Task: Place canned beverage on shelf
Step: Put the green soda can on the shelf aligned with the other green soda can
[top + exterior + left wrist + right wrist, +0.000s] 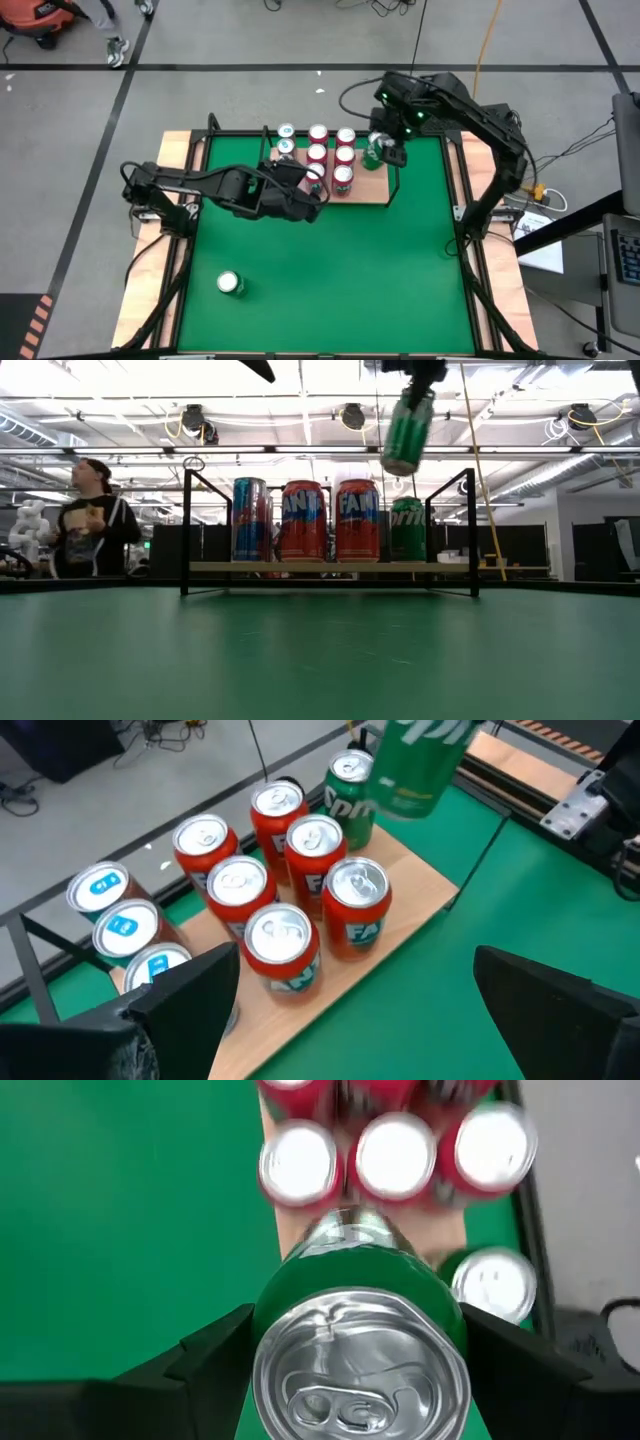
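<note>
The right gripper (381, 150) is clamped on a green can (407, 430), one finger on each side of its body. The can hangs tilted in the air, above the shelf (330, 567), over the end where another green can (407, 528) stands beside the red cans (330, 520). The left gripper (318, 196) has its fingers wide apart and holds nothing; it is near the shelf's front edge, with the red cans just ahead of it.
</note>
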You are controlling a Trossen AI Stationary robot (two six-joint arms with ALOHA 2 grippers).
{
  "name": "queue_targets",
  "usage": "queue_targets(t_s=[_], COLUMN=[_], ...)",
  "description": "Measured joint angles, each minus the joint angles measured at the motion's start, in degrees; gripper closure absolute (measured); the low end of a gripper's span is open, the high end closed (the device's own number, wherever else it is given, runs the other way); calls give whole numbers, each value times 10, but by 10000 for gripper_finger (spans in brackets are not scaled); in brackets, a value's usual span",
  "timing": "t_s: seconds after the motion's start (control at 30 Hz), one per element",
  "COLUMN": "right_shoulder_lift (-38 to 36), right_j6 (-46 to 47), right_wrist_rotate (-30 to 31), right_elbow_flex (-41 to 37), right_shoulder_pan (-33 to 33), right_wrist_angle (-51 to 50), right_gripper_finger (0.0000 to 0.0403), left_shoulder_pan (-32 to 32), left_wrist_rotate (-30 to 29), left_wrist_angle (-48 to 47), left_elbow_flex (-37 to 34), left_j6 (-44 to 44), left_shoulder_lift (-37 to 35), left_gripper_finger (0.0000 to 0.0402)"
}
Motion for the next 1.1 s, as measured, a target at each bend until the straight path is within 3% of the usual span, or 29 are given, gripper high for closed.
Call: queue_targets(t_s=[0.17,0.5,1.1], right_shoulder_lift=[-44,-46,-24], right_j6=[-15,-16,-37], right_wrist_rotate=[13,40,61], right_elbow_flex=[-91,-207,-238], right_shoulder_pan=[-6,-5,-2], right_wrist_angle=[-2,27,81], right_gripper_finger=[110,110,110], left_shoulder_pan=[-10,-5,-6], left_wrist_rotate=[0,0,3], left_wrist_angle=[-11,-15,-10], left_elbow_flex=[0,0,0], left_j6=[-9,10,-10], left_shoulder_lift=[0,0,1], left_gripper_finger=[9,9,9])
